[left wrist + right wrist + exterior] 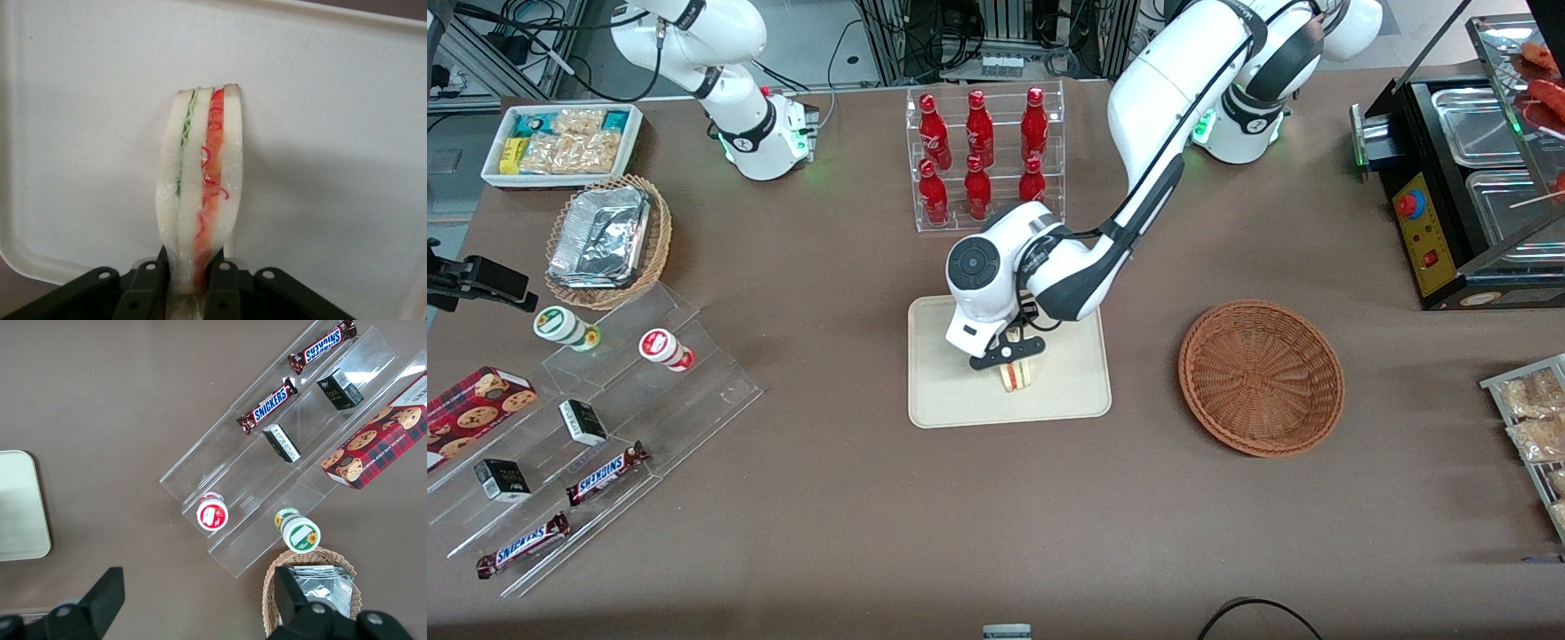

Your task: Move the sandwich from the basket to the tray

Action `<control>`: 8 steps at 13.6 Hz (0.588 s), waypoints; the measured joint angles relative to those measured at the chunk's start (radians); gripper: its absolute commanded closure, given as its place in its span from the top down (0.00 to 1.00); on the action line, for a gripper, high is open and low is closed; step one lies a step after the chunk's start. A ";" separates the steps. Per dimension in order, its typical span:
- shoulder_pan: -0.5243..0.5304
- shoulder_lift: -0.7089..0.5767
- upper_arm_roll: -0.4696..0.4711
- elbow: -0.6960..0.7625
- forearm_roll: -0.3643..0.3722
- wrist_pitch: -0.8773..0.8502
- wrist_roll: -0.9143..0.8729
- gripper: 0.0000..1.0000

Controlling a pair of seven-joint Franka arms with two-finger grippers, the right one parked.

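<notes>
Now sandwich between gripper jaws

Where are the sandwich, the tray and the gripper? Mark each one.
sandwich (pixel 203 180), left wrist view, middle bread layer.
tray (pixel 1072 396), front view, bare surface beside the sandwich.
gripper (pixel 1014 354), front view, midway between its fingers, shut on the sandwich above the tray.

Red bottles, Snickers bars

We see a lab mock-up of a shop: cable-strewn equipment racks edge the brown table, which carries an acrylic rack of red bottles, stepped snack displays and a sausage warmer; the gripper sits over the tray.
</notes>
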 measured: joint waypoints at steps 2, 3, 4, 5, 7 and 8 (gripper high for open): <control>0.000 -0.002 0.000 0.041 0.000 -0.020 -0.001 1.00; 0.000 -0.006 0.000 0.064 0.000 -0.041 -0.001 1.00; 0.000 -0.015 -0.001 0.083 0.000 -0.067 -0.001 1.00; 0.000 -0.028 -0.001 0.096 0.000 -0.091 -0.001 1.00; 0.000 -0.066 -0.002 0.105 0.000 -0.127 0.000 1.00; 0.000 -0.087 -0.003 0.106 0.000 -0.150 0.002 1.00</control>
